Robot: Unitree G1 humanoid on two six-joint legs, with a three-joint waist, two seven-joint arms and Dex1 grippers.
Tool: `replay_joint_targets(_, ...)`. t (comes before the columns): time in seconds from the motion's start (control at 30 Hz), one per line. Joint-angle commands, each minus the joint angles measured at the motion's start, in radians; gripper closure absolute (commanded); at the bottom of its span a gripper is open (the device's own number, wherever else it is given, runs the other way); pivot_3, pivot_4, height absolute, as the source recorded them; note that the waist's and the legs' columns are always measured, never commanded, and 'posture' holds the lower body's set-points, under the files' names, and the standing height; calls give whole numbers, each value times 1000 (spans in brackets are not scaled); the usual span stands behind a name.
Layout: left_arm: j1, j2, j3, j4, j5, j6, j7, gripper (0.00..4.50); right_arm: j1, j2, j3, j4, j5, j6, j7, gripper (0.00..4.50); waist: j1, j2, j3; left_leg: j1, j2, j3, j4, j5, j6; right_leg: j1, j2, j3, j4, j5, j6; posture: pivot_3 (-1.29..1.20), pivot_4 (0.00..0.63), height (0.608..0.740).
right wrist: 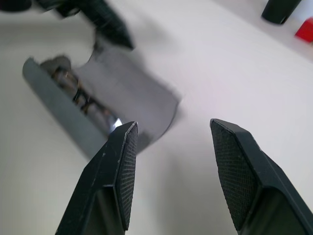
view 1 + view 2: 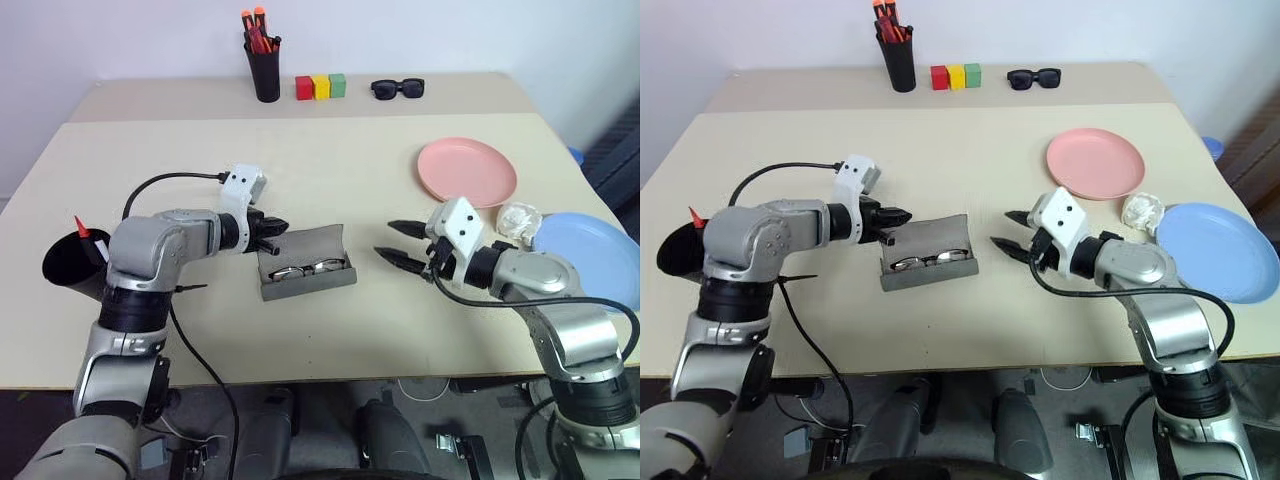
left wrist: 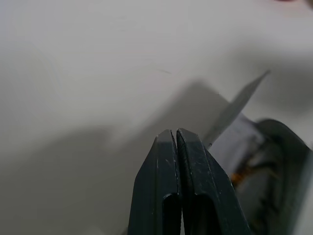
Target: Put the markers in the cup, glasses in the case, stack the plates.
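A: What sits closest to the head camera?

B: The case (image 2: 306,262), open at table centre, the glasses (image 2: 308,269) lying inside. The left gripper (image 2: 277,229) hovers at the lid's ten o'clock corner, fingers pressed together on nothing; whether the tips touch the lid I cannot tell.

A: What do the wrist cameras add?

B: The left wrist view confirms the two fingers (image 3: 168,186) meet with no gap, and shows the lid edge just beyond them. The right wrist view looks across the case (image 1: 117,105) from the other end: the glasses (image 1: 80,100) show blurred in the trough, and the left gripper's tip (image 1: 120,36) shows above the lid.

A: Now left to right.

B: At nine o'clock the cup (image 2: 72,262) sits at the table's left edge, half hidden behind the left arm; a red marker tip (image 2: 81,228) pokes out, the rest hidden. Then the case. At three o'clock the right gripper (image 2: 398,245) stands moderately open and empty, apart from the case. Past it, the pink plate (image 2: 466,171) at one o'clock and the blue plate (image 2: 590,258) overhanging the right edge, unstacked, with a crumpled clear wrapper (image 2: 520,217) between them.

A: Free room?

B: Bare tabletop (image 2: 330,160) lies between the case and the far row: pen holder (image 2: 265,68), coloured blocks (image 2: 320,87), sunglasses (image 2: 398,89).
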Motion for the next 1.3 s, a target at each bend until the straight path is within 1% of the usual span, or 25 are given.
replay_joint_targets(0.03, 34, -7, 29, -68, -24, -3, 6, 4440, -16, -10, -14, 19, 10, -23, -1, 2155, 3, 0, 0, 0, 0, 0, 0, 0, 0, 0, 0, 0, 0, 0, 0, 0, 150, 734)
replay_joint_targets(0.1, 53, 6, 33, -111, -42, -1, -13, 4440, -18, -14, -7, 30, 9, -32, 4, 2155, 1, 0, 0, 0, 0, 0, 0, 0, 0, 0, 0, 0, 0, 0, 0, 0, 150, 734)
replay_joint_targets(0.23, 94, 61, -4, -191, -57, -4, -54, 4440, -27, -12, -2, 46, 10, -43, 5, 2155, -1, 0, 0, 0, 0, 0, 0, 0, 0, 0, 0, 0, 0, 0, 0, 0, 150, 734)
replay_joint_targets(0.4, 187, 170, -82, -305, -59, -24, -112, 4440, -49, -12, 0, 85, 1, -63, 0, 2155, -3, 0, 0, 0, 1, 1, -1, 0, 0, 0, 0, 1, 0, 0, -1, 0, 150, 734)
replay_joint_targets(0.5, 235, 214, -111, -344, -25, -111, -131, 4440, -84, -7, -2, 134, -16, -65, -26, 2155, -2, 1, 0, 0, 1, 1, -1, 0, 0, 0, 0, 1, 0, -1, -1, 0, 150, 734)
replay_joint_targets(0.53, 254, 210, -104, -353, -6, -183, -134, 4440, -104, -3, -5, 158, -18, -59, -39, 2155, -1, 1, 0, 1, 0, 1, -1, 0, 0, 0, -1, 1, 0, -1, -1, 0, 150, 734)
replay_joint_targets(0.63, 319, 158, -63, -357, 71, -482, -133, 4440, -161, 9, -6, 236, -37, -41, -83, 2155, 1, 1, 0, 1, 0, 2, -1, 0, 0, -1, -3, 1, 0, -1, -2, 0, 150, 734)
replay_joint_targets(0.73, 383, 72, -4, -371, 83, -656, -102, 4440, -241, -2, 35, 409, -162, -72, -188, 2155, 1, 1, 0, 0, 0, 2, -1, 0, 0, 0, -4, 0, -1, -1, -2, 0, 150, 734)
replay_joint_targets(0.83, 441, 34, -7, -424, 12, -669, -144, 4440, -317, -44, 151, 645, -362, -219, -273, 2155, 0, 1, 0, 0, 0, 2, -1, 0, 0, 0, -4, 0, -1, -1, -2, 0, 150, 734)
replay_joint_targets(0.9, 460, 24, -25, -444, 11, -686, -151, 4440, -361, -48, 196, 763, -427, -302, -289, 2155, -1, 1, 0, 0, 0, 3, -1, 0, 0, -1, -4, 0, -1, -1, -2, 0, 150, 734)
replay_joint_targets(1.03, 474, 4, -46, -464, -3, -688, -162, 4440, -451, -35, 254, 982, -514, -447, -317, 2155, -6, 2, 0, 0, 0, 3, -1, 0, 0, -1, 0, 1, 0, -1, -1, 0, 150, 734)
replay_joint_targets(1.17, 480, -13, -71, -477, 10, -684, -145, 4440, -566, 5, 284, 1244, -578, -561, -393, 2155, -10, 2, 0, 1, 1, 3, -1, 0, 0, 0, 1, 1, 0, -1, -1, 0, 150, 734)
replay_joint_targets(1.3, 488, -16, -72, -493, 5, -674, -126, 4440, -618, 23, 287, 1380, -609, -622, -427, 2155, -5, 2, 0, 1, 1, 3, -1, 0, 0, 0, 1, 1, 0, -1, -1, 0, 150, 734)
